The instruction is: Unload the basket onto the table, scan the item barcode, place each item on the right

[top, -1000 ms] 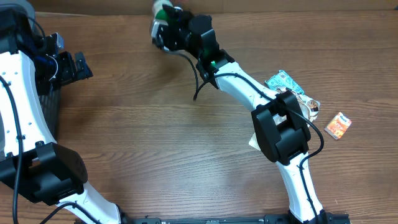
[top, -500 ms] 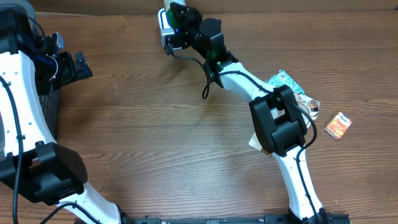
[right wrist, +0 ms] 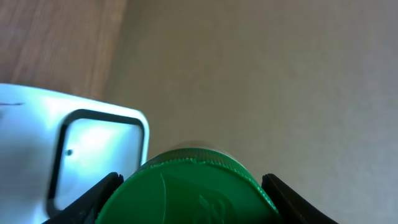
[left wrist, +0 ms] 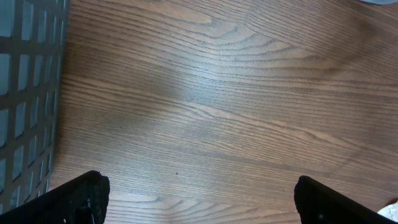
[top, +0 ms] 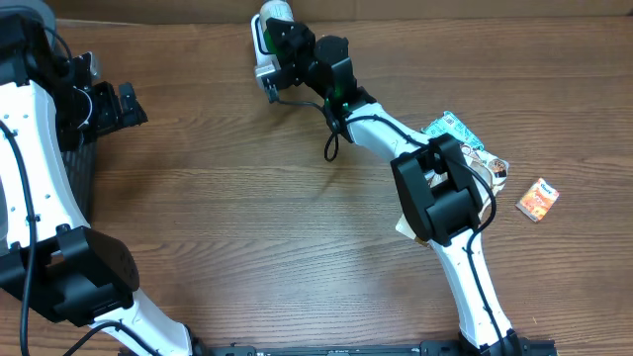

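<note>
The item is a container with a round green cap (right wrist: 186, 186). My right gripper (right wrist: 193, 196) is shut on it, one black finger against each side of the cap. Just left of it stands a white scanner (right wrist: 93, 149) with a glowing, dark-framed window. In the overhead view the right gripper (top: 289, 42) is at the table's far edge, beside the scanner (top: 261, 51), and the item's pale end (top: 275, 11) shows above it. No barcode shows in any view. My left gripper (top: 121, 105) hangs open over bare wood at the far left, its fingertips (left wrist: 84, 196) wide apart.
A dark mesh basket (left wrist: 25, 93) stands at the left edge by the left arm. A teal packet (top: 450, 129), a small printed pack (top: 495, 170) and an orange packet (top: 538, 199) lie at the right, beside the right arm.
The right arm has lowered the item and turned it, keeping it next to the scanner. The left arm has not moved.
</note>
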Robot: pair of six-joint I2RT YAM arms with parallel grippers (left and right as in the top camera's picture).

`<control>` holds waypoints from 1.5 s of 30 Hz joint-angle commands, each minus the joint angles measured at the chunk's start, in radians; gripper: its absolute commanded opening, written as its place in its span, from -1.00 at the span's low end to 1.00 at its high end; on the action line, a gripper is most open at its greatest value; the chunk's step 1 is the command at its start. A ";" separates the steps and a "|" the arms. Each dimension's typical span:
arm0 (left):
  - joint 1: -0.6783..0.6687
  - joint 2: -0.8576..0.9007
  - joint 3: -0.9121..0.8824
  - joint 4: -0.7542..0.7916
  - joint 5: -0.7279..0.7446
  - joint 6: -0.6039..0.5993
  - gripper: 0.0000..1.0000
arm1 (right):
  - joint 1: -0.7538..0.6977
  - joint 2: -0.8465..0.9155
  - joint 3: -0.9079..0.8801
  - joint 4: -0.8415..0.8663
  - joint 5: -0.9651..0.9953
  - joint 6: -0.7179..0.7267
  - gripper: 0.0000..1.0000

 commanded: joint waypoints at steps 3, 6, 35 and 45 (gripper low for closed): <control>-0.002 0.000 0.006 0.000 0.011 -0.003 0.99 | 0.006 0.016 0.031 0.015 -0.005 -0.041 0.00; -0.002 0.000 0.006 0.000 0.012 -0.003 0.99 | 0.006 0.016 0.031 0.015 -0.004 -0.041 0.01; -0.002 0.000 0.006 0.000 0.012 -0.003 0.99 | 0.043 -0.248 0.031 -0.056 -0.061 0.785 -0.03; -0.002 0.000 0.006 0.000 0.011 -0.003 0.99 | 0.049 -0.521 0.031 -0.716 -0.204 1.305 -0.01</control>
